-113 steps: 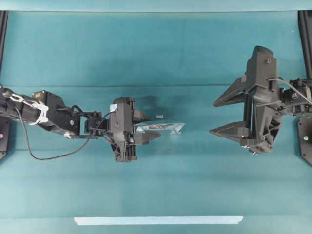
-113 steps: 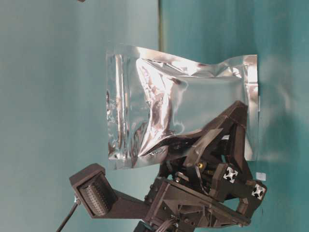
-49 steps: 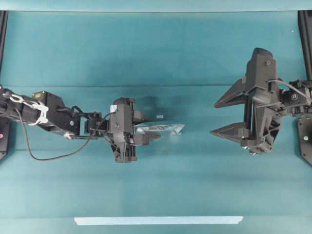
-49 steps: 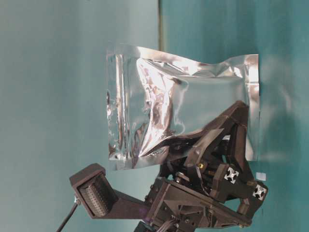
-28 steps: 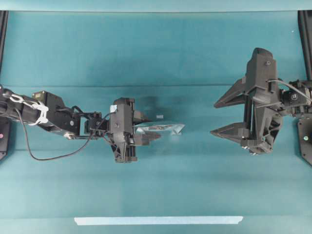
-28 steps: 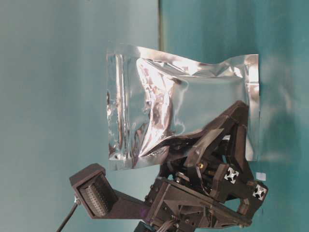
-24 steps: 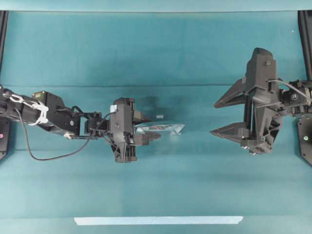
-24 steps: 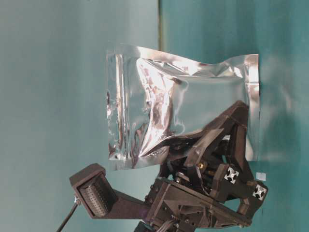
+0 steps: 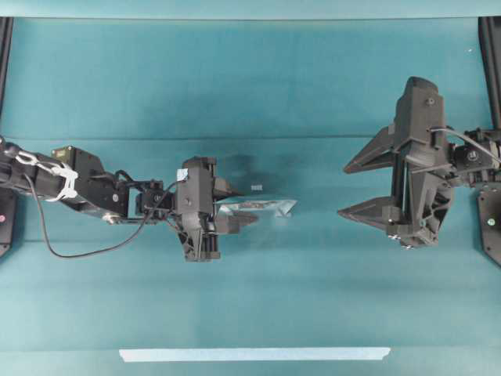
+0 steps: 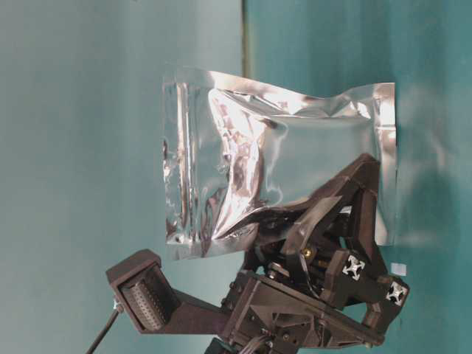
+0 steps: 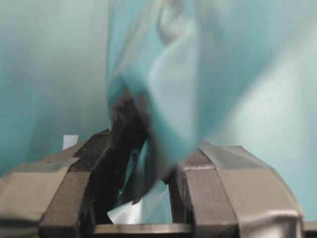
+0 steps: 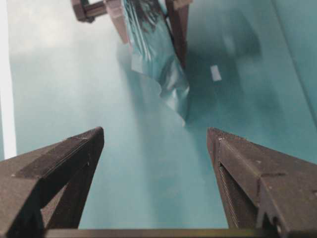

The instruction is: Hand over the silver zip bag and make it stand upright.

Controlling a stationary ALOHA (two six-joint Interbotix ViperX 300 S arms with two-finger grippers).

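The silver zip bag [image 9: 270,207] hangs in the air at the table's middle, seen edge-on from overhead as a thin shiny strip. My left gripper [image 9: 239,205] is shut on its left end, and the foil [image 11: 163,89] rises blurred from between the taped fingers [image 11: 218,183]. At table level the crinkly pouch [image 10: 273,169] faces the camera broadside above the black gripper [image 10: 317,236]. My right gripper [image 9: 343,189] waits open to the bag's right, well apart from it. Between its wide fingers [image 12: 64,163] the bag [image 12: 158,59] shows far ahead.
A small pale tag [image 9: 257,187] lies on the teal table just behind the bag. A long pale tape strip [image 9: 254,354] runs along the front edge. Black frame posts [image 9: 491,63] stand at both far sides.
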